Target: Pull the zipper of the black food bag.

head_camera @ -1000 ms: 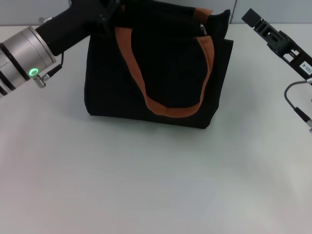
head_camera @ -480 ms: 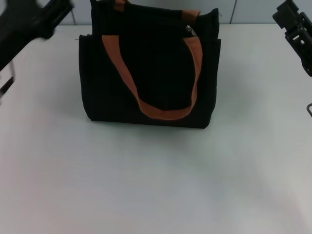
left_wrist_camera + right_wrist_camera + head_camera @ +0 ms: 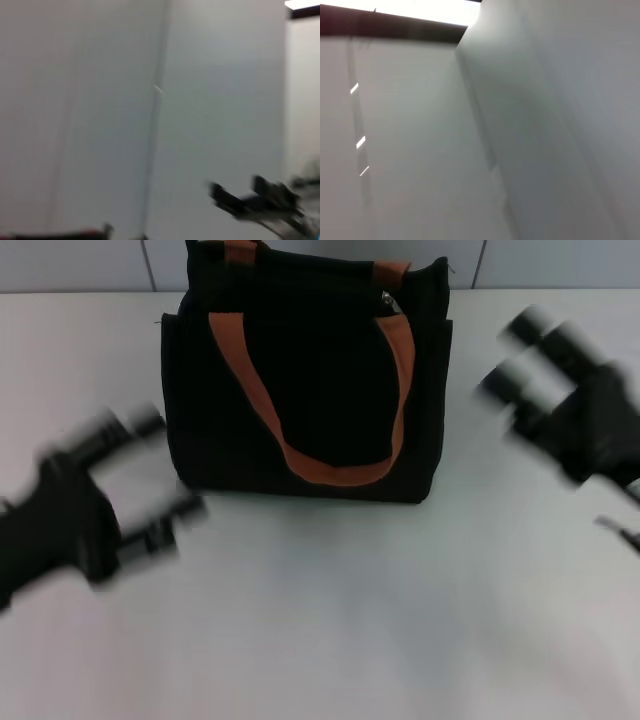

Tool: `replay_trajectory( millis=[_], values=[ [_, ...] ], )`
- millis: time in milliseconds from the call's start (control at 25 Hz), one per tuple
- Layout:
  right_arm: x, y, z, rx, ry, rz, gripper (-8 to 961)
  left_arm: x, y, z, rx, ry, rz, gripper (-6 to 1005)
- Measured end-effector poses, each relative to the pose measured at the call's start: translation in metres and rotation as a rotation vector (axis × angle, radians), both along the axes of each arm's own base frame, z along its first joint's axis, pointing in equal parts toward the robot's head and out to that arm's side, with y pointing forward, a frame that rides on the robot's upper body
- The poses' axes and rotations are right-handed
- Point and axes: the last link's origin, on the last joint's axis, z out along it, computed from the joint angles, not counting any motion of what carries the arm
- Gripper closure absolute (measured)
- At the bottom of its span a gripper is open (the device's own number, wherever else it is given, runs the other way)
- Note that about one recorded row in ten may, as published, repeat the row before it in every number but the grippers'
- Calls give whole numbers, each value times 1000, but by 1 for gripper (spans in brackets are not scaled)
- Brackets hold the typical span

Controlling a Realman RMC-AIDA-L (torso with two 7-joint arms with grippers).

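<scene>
Zipper [image 3: 388, 300] sits at far right of the bag [image 3: 300, 390] top, bag upright mid-desk [image 3: 330, 620]. Left gripper [image 3: 150, 475] near-left, right gripper [image 3: 520, 355] to the right, both w/ jaws apart, neither touching. Risk: tab is tiny, a grab could catch the strap [image 3: 320, 465] or tip the bag.

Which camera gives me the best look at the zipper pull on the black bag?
The head view: the zipper glints at the top edge of the black food bag, near its right end. Neither wrist view shows the zipper; both face blank wall.
</scene>
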Motion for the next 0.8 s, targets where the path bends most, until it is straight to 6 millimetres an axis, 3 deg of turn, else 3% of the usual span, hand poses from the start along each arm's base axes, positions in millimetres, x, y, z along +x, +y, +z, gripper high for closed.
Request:
replay_trajectory(
  millis=[160, 360, 800],
  values=[
    [-8, -7, -20, -128, -210, 179, 205, -4, -14, -15, -144, 121, -68, 194],
    [-5, -18, -37, -265, -412, 336, 206, -3, -14, -22, -196, 195, -124, 194],
    [5, -18, -47, -269, -484, 296, 209, -2, -19, -37, -184, 217, -157, 194]
  ],
)
